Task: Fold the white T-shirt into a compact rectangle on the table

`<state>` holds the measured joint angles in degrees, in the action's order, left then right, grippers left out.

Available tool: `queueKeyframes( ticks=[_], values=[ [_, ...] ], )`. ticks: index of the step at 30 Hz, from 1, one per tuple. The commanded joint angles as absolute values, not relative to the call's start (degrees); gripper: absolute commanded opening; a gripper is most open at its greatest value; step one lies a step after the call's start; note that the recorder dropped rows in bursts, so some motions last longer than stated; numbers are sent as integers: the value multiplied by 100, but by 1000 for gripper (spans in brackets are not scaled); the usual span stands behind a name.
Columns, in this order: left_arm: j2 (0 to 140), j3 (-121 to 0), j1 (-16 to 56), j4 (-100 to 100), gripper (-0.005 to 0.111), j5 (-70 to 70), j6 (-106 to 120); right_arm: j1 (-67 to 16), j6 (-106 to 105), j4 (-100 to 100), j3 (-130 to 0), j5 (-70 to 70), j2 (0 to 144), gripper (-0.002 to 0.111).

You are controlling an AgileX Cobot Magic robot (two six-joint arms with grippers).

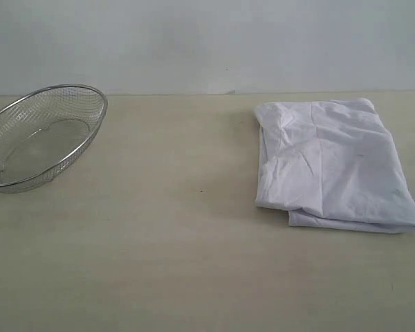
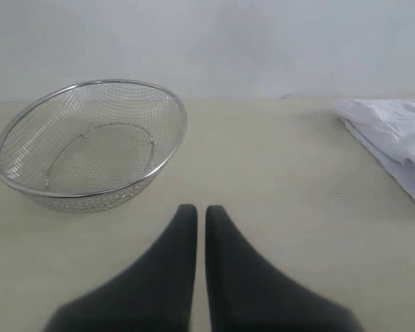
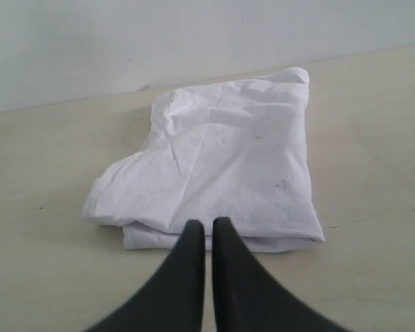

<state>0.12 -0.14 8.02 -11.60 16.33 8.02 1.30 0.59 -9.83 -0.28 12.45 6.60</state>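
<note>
1. The shirt (image 1: 332, 162) lies as a layered bundle on the table (image 1: 194, 263), toward the far right corner and close to the far edge. It is roughly a rectangle, so the folding looks all but done.
2. The left gripper (image 2: 195, 211) has its jaws together with only a slit between them and holds nothing. It hangs over bare worktop on the near side of the basket (image 1: 38, 138), which sits by the far left corner, well apart from the shirt.
3. The right gripper (image 3: 207, 225) is the same, jaws together and empty. It sits at the near side of the bundle, well above the table, and does not touch the cloth.
4. What seems left is tidying. The side facing the basket is puckered, and a lower layer pokes out along the near side (no lettering or tag shows). Pressing straight down should work better than shoving sideways, which could slide the layers apart. The loose layer is best tucked in with a short, shallow push.
5. Count: one shirt, one basket, one table, two grippers.
</note>
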Motion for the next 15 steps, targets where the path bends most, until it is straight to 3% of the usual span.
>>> queueKeyframes(
  ticks=[1,15],
  values=[
    [0,0,792,-1151,5,1636,769,167,-251,-915,0,1308,645,0],
    [0,0,792,-1151,5,1636,769,-357,-475,-777,0,1835,279,0]
  ],
)
